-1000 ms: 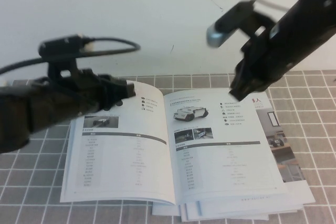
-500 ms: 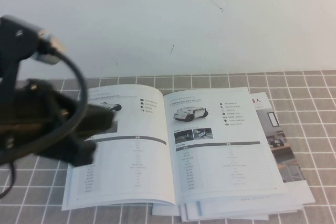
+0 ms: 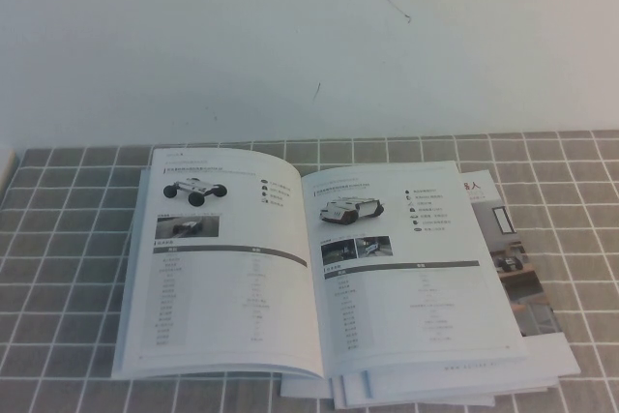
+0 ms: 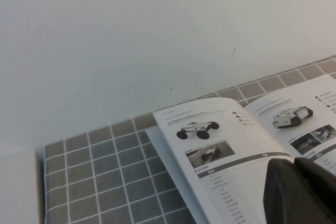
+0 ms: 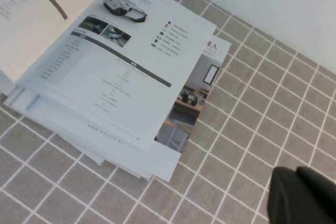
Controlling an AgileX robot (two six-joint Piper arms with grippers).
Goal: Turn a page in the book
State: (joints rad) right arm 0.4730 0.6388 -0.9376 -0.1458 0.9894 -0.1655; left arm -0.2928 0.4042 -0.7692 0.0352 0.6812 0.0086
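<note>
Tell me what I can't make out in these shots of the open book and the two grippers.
- Left gripper: only a dark corner shows in the left wrist view, cut off by the edge; absent from the high view.
- Right gripper: shut, mostly cut off by the right wrist view's edge.
- Book: table text too small to read in any view.
- Lower stack of brochures: covers mostly hidden under the open pages.

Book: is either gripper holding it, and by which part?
Neither. The book lies open on the table, untouched; left gripper and right gripper hang clear, holding nothing.
</note>
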